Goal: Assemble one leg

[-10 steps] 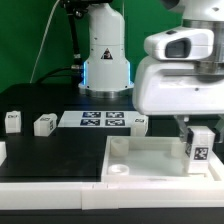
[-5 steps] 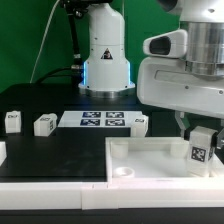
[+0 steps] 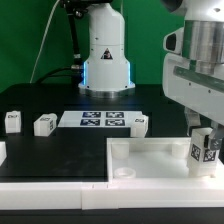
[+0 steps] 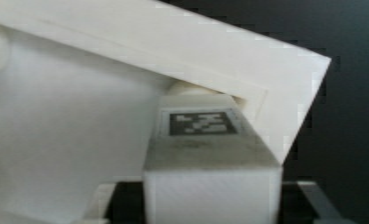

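My gripper (image 3: 205, 138) is shut on a small white leg (image 3: 205, 150) with a black-and-white tag, holding it upright over the near right corner of the large white tray-like part (image 3: 150, 150). In the wrist view the leg (image 4: 206, 150) fills the space between the dark fingers (image 4: 124, 200), its tagged end pointing at the tray's corner (image 4: 252, 75). Whether the leg touches the tray I cannot tell. Three more white legs lie on the black table: one at the exterior view's far left (image 3: 12, 121), one beside it (image 3: 44, 124), one right of the marker board (image 3: 139, 123).
The marker board (image 3: 100, 120) lies flat behind the tray. The arm's white base (image 3: 105, 55) stands at the back. A round socket (image 3: 122, 172) shows in the tray's near left corner. A white piece pokes in at the exterior view's left edge (image 3: 2, 152).
The gripper with the leg has moved toward the exterior view's right, turning the leg at the tray's right corner. The other legs have not moved.
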